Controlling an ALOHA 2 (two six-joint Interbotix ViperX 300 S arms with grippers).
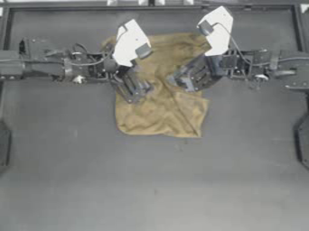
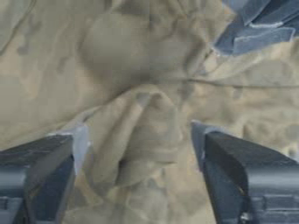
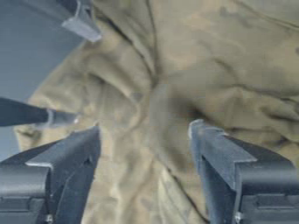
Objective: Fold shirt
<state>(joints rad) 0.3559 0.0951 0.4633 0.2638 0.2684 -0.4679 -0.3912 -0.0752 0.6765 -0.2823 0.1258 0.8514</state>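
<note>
- Left arm (image 1: 54,65): reaches in from the left edge along the far half of the table (image 1: 151,189), wrist angled down toward the cloth.
- Left gripper (image 1: 134,88): positioned over the left margin of the shirt (image 1: 163,103), roughly midway along its length. Jaws spread wide in the left wrist view, with a raised ridge of fabric (image 2: 140,131) standing between the fingers (image 2: 73,140). Nothing clamped; contact between fingertips and cloth cannot be confirmed.
- Shirt: tan, blotched, lying crumpled in a broad, roughly rectangular shape at the table's centre, toward the far side. Near end about as wide as the far end; surface heavily creased, with a seam line crossing the folds in the left wrist view.
- Right gripper (image 1: 184,81): positioned over the right margin of the shirt, close beside the left gripper and slightly farther back. Jaws spread wide in the right wrist view, straddling wrinkled cloth (image 3: 152,122); nothing held. Tips of the left gripper visible just beyond.
- Right arm (image 1: 265,65): reaches in from the right edge, level with the left arm, wrist angled down and inward.
</note>
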